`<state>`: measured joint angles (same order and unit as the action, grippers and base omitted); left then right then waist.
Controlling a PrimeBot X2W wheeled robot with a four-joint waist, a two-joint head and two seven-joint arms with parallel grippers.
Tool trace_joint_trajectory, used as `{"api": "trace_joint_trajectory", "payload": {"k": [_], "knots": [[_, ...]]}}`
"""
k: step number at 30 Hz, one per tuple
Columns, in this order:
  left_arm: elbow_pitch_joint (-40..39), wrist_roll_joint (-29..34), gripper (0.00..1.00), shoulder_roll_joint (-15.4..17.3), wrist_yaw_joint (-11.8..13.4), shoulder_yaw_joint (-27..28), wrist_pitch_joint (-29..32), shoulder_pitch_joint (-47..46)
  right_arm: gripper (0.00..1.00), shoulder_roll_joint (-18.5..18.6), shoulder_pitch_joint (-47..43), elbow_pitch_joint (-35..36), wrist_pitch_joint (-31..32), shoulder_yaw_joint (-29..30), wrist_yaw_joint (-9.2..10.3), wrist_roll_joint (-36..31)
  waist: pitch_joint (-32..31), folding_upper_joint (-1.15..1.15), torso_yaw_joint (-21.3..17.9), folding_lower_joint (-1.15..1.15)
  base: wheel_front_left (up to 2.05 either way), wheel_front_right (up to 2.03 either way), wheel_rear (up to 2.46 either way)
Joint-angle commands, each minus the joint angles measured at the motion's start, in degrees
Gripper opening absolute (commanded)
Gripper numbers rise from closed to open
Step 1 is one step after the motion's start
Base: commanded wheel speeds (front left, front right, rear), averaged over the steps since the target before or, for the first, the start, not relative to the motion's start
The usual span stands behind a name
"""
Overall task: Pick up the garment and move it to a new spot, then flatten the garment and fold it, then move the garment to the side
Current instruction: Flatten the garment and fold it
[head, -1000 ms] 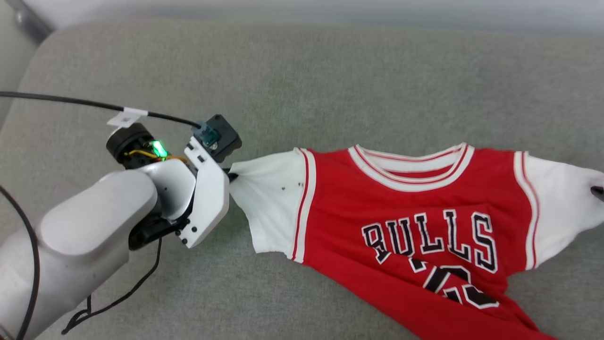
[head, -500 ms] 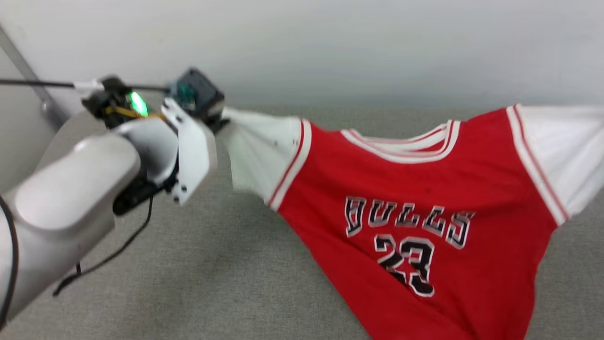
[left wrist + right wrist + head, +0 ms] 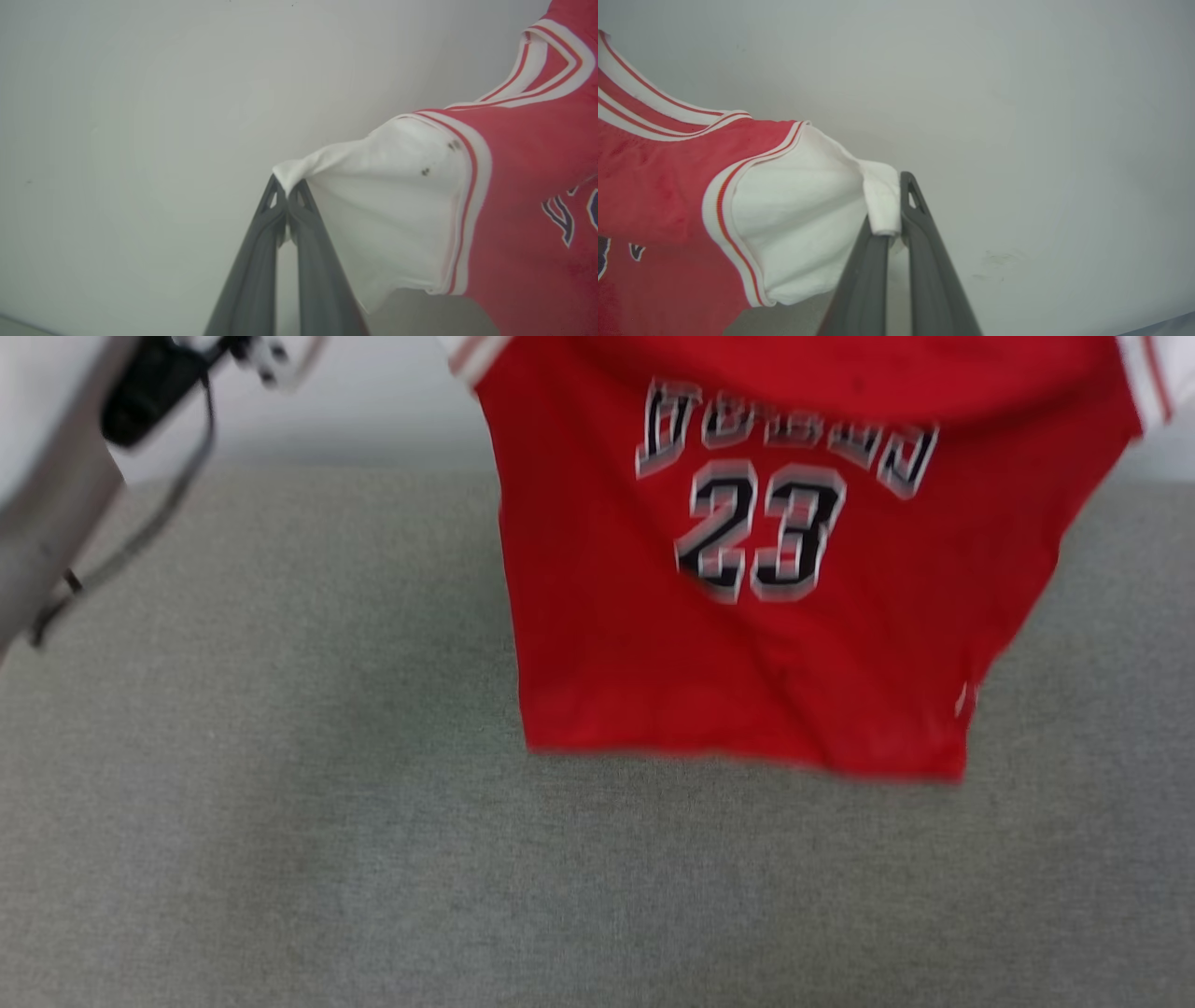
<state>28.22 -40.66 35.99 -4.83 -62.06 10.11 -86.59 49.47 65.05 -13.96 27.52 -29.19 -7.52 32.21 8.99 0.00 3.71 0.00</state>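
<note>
Item under inspection: the bright red soft-fabric T-shirt with white sleeves and red-striped white trim (image 3: 747,644). It hangs spread by both sleeves above the grey woven upholstered surface (image 3: 280,859), front side toward my head camera. The head view is blurred. It records the red body, the black-and-white number 23 (image 3: 761,537) under a line of lettering I cannot read, and a straight lower hem seen against the grey surface. I cannot tell whether that hem touches the surface. My pale left forearm (image 3: 47,476) and a black cable (image 3: 159,513) sit above the surface's far left edge. The left wrist view supplies the grip: my left gripper (image 3: 287,186) has its two dark fingers pressed together on the bunched tip of one white sleeve (image 3: 387,210), which carries small dark specks near the shoulder seam. The striped collar trim (image 3: 551,70) lies beyond it, with a plain pale wall (image 3: 140,116) behind. The right wrist view supplies the opposite end: my right gripper (image 3: 895,210) pinches the folded edge of the other white sleeve (image 3: 798,224), and the cloth wraps over one fingertip.
</note>
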Motion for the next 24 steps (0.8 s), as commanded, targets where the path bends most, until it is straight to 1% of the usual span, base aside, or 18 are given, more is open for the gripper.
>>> {"api": "trace_joint_trajectory", "payload": {"k": [1,4,9,15,20,24], "knots": [[1.48,0.88,0.0,-0.63,0.41,0.6,-1.0,-2.13,0.0,-1.12,3.32,-1.47,-0.57,-0.15,0.06,-1.21,3.1,0.0,0.12,0.0,0.0,0.0,0.0],[4.86,2.66,0.0,-1.87,1.14,1.61,-3.52,-6.58,0.0,-3.33,10.14,-5.23,-1.91,-0.11,0.06,-3.72,6.32,0.0,0.34,0.0,0.0,0.0,0.0],[10.18,5.22,0.0,-3.6,3.26,3.49,-7.1,-14.04,0.0,-6.35,21.74,-11.36,-5.71,-1.12,0.06,-8.34,12.31,0.0,0.78,0.0,0.0,0.0,0.0],[14.84,5.41,0.0,-4.9,2.67,5.47,-9.74,-20.85,0.0,-9.02,32.93,-17.67,-9.0,-2.45,0.06,-11.22,18.5,0.0,1.43,0.0,0.0,0.0,0.0],[17.97,4.22,0.0,-5.58,2.79,6.76,-12.26,-21.67,0.0,-10.33,35.71,-21.16,-11.27,-3.82,0.06,-10.92,20.96,0.0,1.6,0.0,0.0,0.0,0.0],[21.91,3.83,0.0,-6.94,1.45,5.79,-14.4,-18.59,0.0,-11.45,32.65,-24.83,-14.44,-6.87,0.05,-8.82,22.15,0.0,1.69,0.0,0.0,0.0,0.0]]}}
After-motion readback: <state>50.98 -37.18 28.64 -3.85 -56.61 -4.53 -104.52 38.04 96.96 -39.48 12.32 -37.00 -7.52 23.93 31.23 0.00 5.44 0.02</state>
